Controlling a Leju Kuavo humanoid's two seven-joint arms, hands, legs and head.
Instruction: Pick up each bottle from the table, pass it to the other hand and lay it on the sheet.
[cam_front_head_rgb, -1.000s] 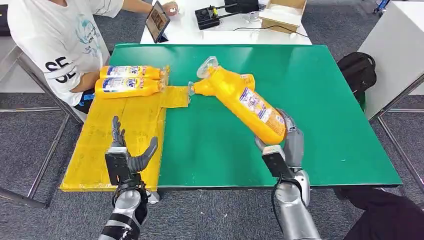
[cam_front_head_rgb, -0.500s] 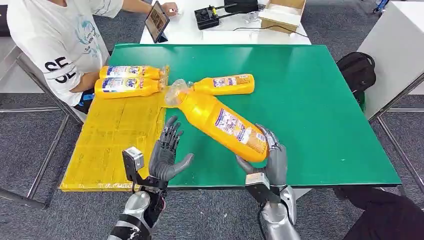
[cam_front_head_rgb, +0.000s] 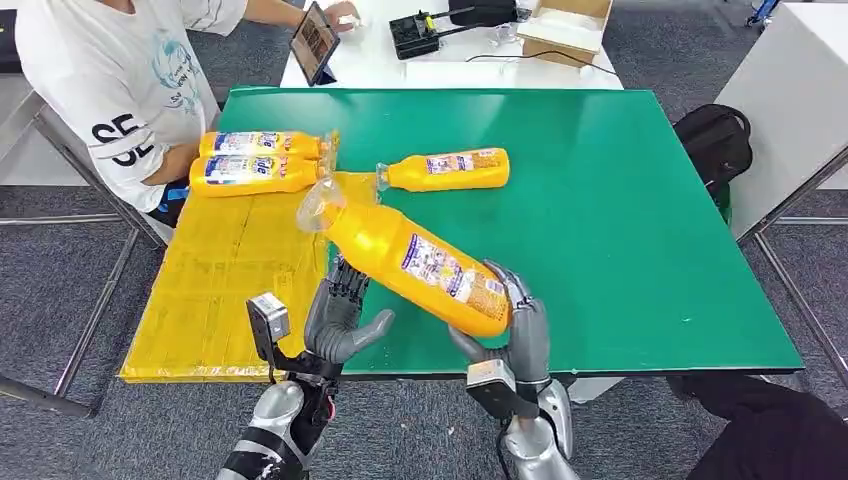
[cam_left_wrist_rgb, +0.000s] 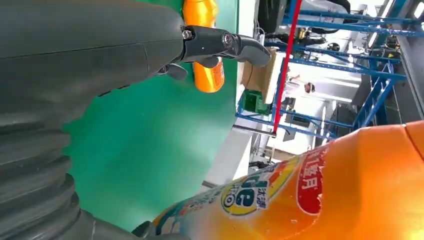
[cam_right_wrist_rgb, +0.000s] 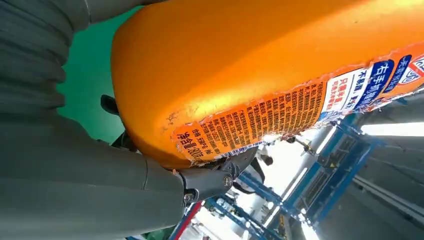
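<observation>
The held bottle (cam_front_head_rgb: 415, 265) is hanging in the air over the near edge of the green table (cam_front_head_rgb: 620, 220), tilted with its clear cap end pointing up and to the far left, toward the yellow sheet (cam_front_head_rgb: 225, 280), and its base sitting low on the right. The right hand (cam_front_head_rgb: 510, 325) is gripping it around the base, fingers wrapped up its far side and thumb under it. The left hand (cam_front_head_rgb: 340, 315) is waiting just beside the bottle's middle with its fingers spread apart and nothing in them; whether they are touching the bottle I cannot tell. I am judging this to be the handover step, with the bottle being offered across from right to left. The next move is asking the left hand to close firmly round the body before the right lets go, since the bottle looks smooth and could slip; after that it needs laying flat on the sheet. Counting bottles, I am seeing four: the one in the air, one loose bottle (cam_front_head_rgb: 447, 169) lying on its side on the green further back, and two laid bottles (cam_front_head_rgb: 258, 160) side by side at the far end of the sheet. A seated person (cam_front_head_rgb: 110, 90) is sitting at the far left corner.
</observation>
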